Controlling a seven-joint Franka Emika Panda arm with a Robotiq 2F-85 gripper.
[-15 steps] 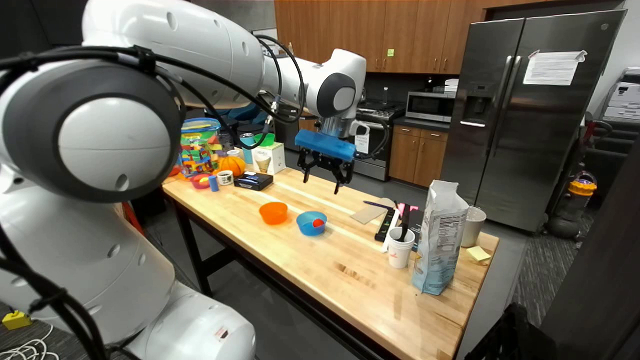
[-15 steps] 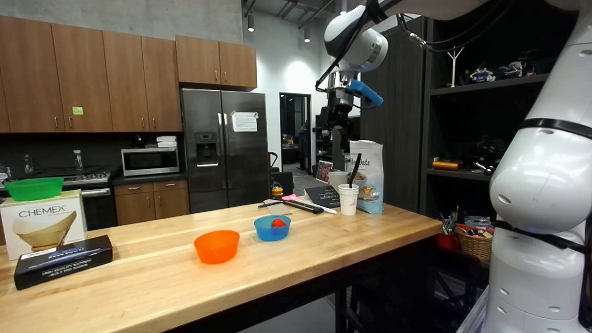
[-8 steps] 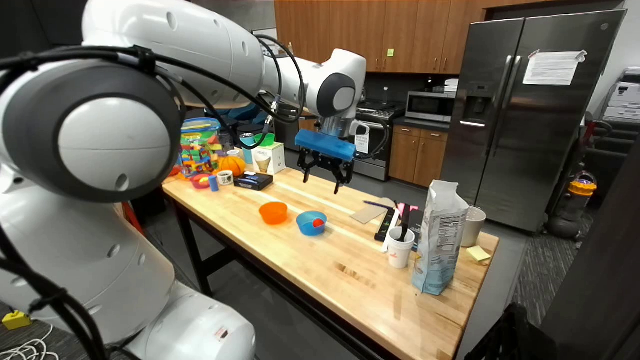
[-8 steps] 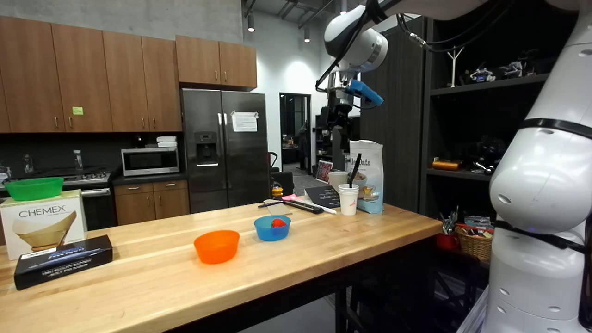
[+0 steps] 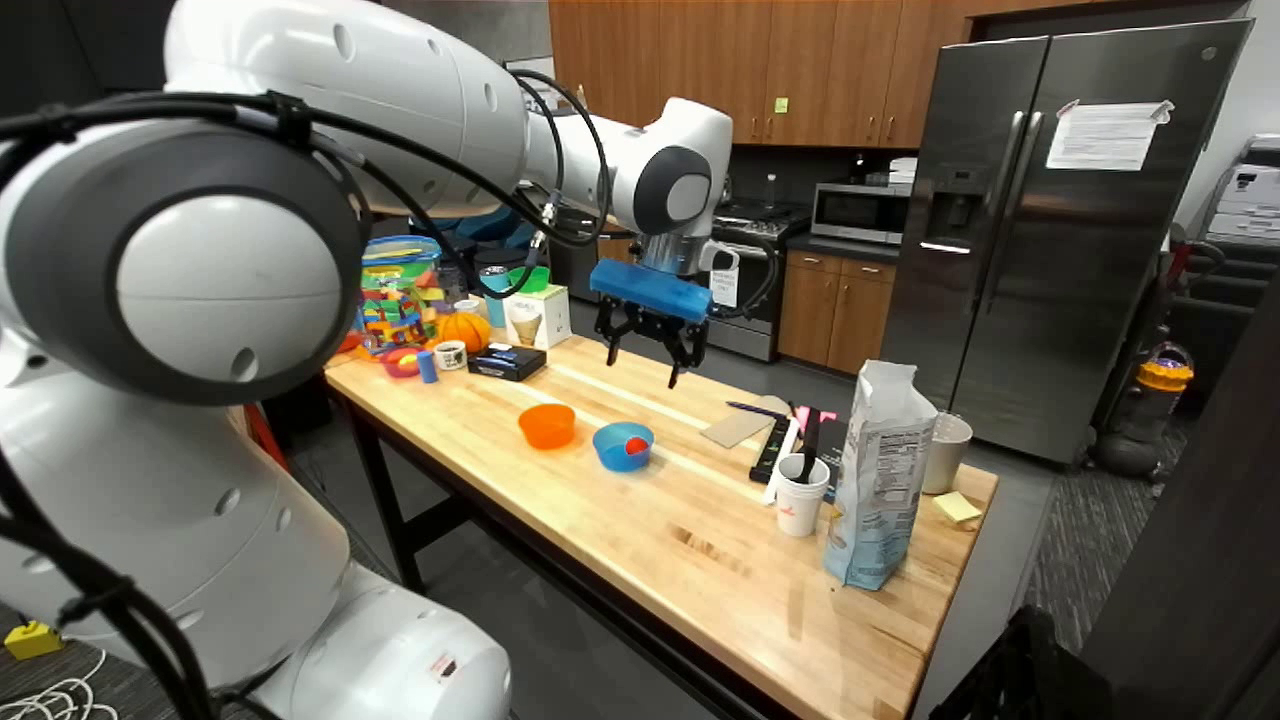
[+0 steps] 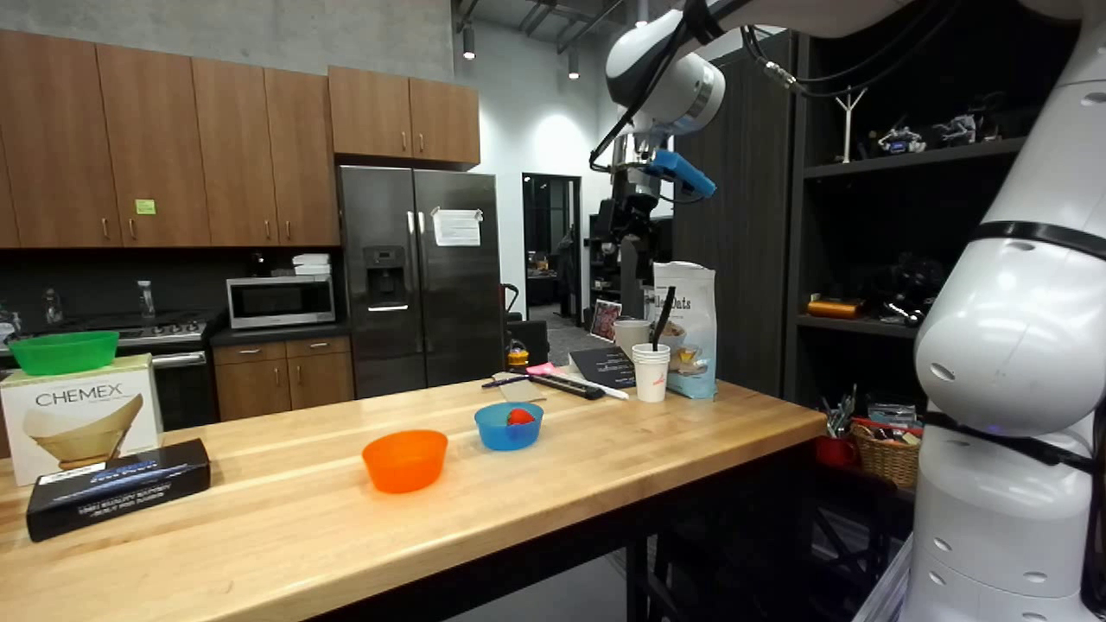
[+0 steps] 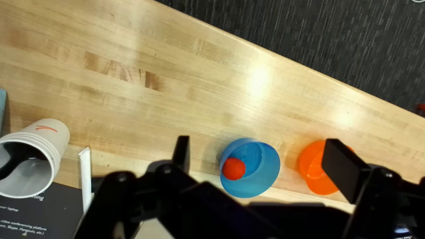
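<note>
High above the wooden table (image 5: 560,490), my gripper (image 5: 642,371) hangs open and pointing down, with nothing between its fingers. In the wrist view a blue bowl (image 7: 262,179) appears below the gap between the fingers, well apart from them. A small red ball (image 7: 234,168) lies inside that bowl, against its wall. Beside it stands an orange bowl (image 7: 308,166), partly covered in this view by the right-hand finger (image 7: 345,169). Both exterior views also show the blue bowl (image 6: 501,434) and the orange bowl (image 6: 404,462) upright on the table.
Stacked white cups (image 5: 800,505) with a black utensil stand beside a tall oats bag (image 5: 880,480). Near them lie a white stick, a pen and a black card (image 7: 40,212). A black box (image 6: 121,488) and a Chemex box (image 6: 82,419) bearing a green bowl (image 6: 65,352) stand opposite.
</note>
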